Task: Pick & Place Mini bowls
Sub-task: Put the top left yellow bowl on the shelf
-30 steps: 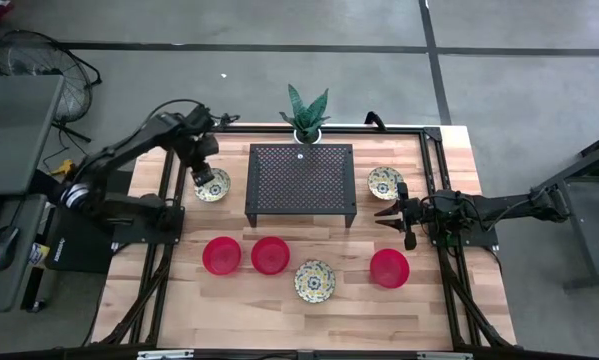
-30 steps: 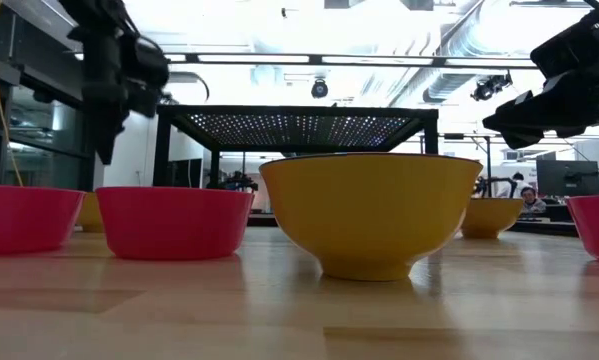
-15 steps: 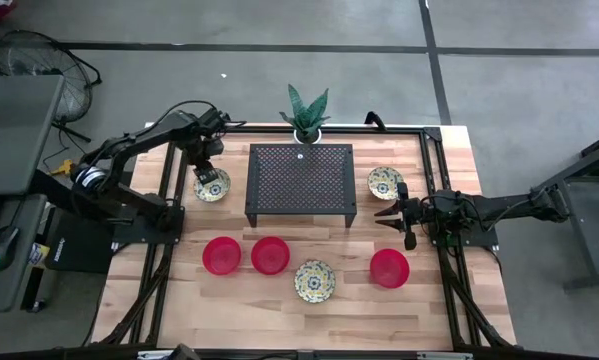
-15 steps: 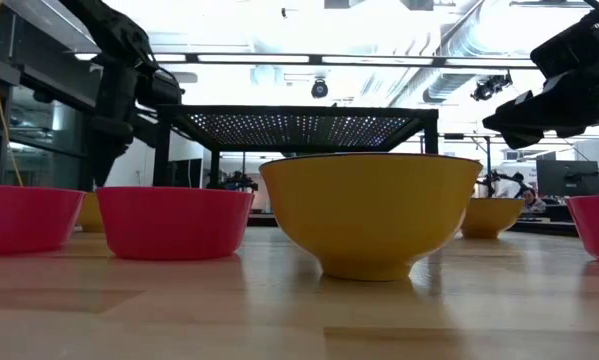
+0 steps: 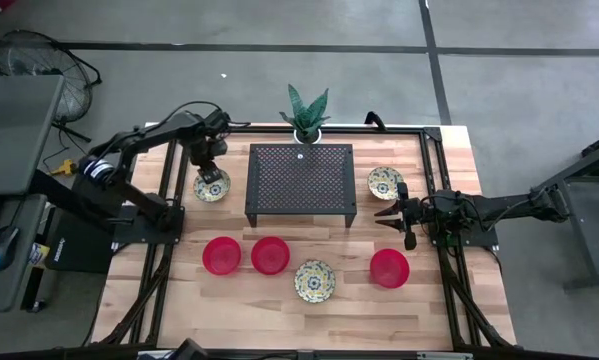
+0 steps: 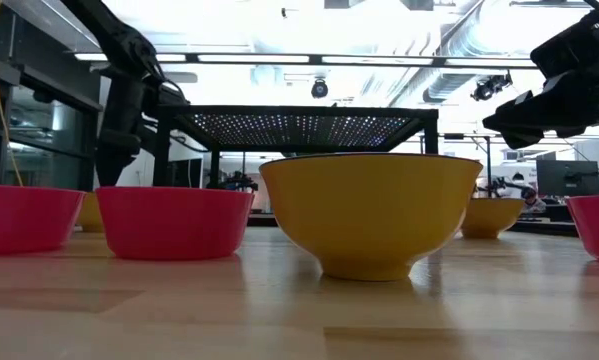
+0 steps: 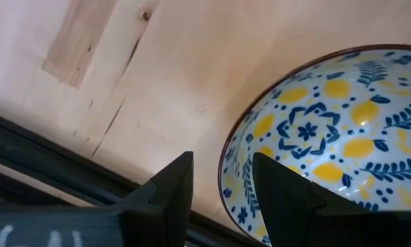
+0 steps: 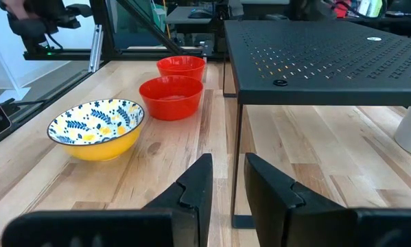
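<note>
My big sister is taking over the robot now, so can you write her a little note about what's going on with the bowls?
Left tool: open, low over the patterned bowl left of the black mesh stand, fingers either side of its rim, nothing gripped yet.
Right tool: hanging empty right of the stand, fingers a little apart.
Other bowls on the table: patterned ones right of the stand and at front centre; red ones front left, beside it, and front right.
Done: no bowl is held or on the stand.
Left: close on the rim, lift, place; then the other five.
</note>
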